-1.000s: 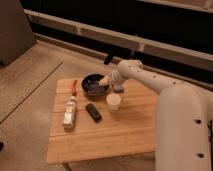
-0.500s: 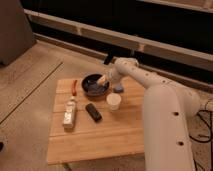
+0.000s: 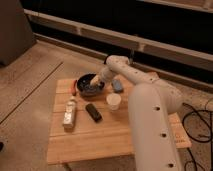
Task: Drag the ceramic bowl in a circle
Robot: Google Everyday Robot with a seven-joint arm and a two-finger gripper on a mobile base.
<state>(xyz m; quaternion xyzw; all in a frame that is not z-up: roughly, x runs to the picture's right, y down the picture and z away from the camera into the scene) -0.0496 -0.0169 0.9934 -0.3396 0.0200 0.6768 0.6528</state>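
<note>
The gripper (image 3: 98, 80) engages the right rim of the ceramic bowl (image 3: 87, 88) near the far edge of the worktop (image 3: 100, 136); its grip state cannot be determined, and the circular drag appears unfinished.

Raised camera looks down the arm (image 3: 131, 75) to end effector (image 3: 97, 80) at bowl (image 3: 85, 90).

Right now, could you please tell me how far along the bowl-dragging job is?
Reaching looks done: the hand sits at the ceramic bowl on the wooden table's far side. Dragging appears to be in hand. How much of the circle is left, this one view cannot show.
</note>
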